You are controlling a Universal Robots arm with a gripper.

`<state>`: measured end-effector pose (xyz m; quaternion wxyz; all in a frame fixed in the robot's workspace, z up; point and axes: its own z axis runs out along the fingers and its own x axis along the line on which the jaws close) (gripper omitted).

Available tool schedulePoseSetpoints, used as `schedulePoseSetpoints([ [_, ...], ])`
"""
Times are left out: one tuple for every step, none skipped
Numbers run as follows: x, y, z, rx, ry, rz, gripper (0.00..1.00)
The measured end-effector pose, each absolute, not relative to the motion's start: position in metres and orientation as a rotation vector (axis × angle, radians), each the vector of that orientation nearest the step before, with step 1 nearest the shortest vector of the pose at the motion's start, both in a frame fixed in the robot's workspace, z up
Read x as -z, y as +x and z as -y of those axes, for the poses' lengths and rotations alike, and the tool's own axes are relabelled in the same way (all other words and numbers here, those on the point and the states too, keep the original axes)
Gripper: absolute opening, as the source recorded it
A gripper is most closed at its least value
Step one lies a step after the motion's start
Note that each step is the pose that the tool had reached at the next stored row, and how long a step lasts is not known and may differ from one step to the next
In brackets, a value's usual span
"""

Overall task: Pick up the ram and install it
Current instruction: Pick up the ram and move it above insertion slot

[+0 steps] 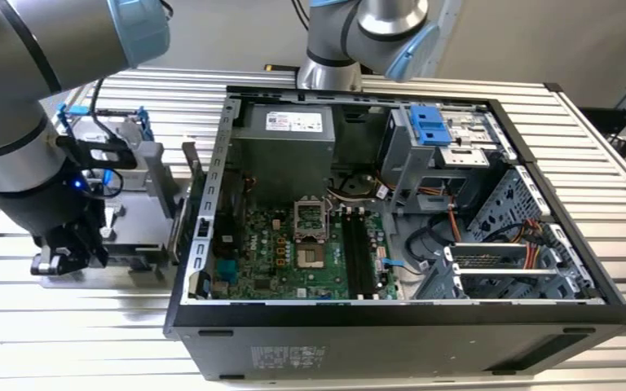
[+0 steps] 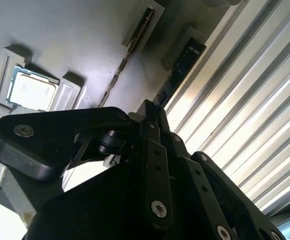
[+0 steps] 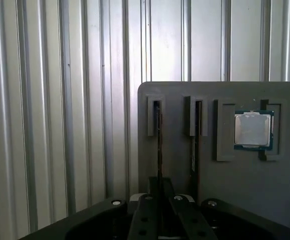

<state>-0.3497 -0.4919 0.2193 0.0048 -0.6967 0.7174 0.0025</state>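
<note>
Wrist views close over holder (image 3: 235, 190)

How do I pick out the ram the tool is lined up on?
Find the grey tray on the ribbed table, holding a processor chip. Two thin dark sticks stand on edge there; the ram is the one nearest the tray's edge, in line with the tool, while the other stick sits beside the chip.

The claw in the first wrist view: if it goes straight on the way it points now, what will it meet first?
Most likely the ram, which stands on edge in the outer slot of the grey holder and lies right in line with the claw. Whether they touch now, I cannot tell.
</note>
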Motion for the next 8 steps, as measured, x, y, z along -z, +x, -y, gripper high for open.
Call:
schedulePoseSetpoints([
  [-0.222, -0.35, 0.492, -0.008, -2.182, -2.247, 0.0],
  [-0.224, -0.35, 0.492, -0.008, -2.182, -2.247, 0.0],
  [-0.227, -0.35, 0.492, -0.008, -2.182, -2.247, 0.0],
  [-0.229, -0.35, 0.492, -0.008, -2.182, -2.247, 0.0],
  [-0.231, -0.35, 0.492, -0.008, -2.182, -2.247, 0.0],
  [-0.233, -0.35, 0.492, -0.008, -2.182, -2.247, 0.0],
  [-0.236, -0.35, 0.492, -0.008, -2.182, -2.247, 0.0],
  [-0.238, -0.35, 0.492, -0.008, -2.182, -2.247, 0.0],
])
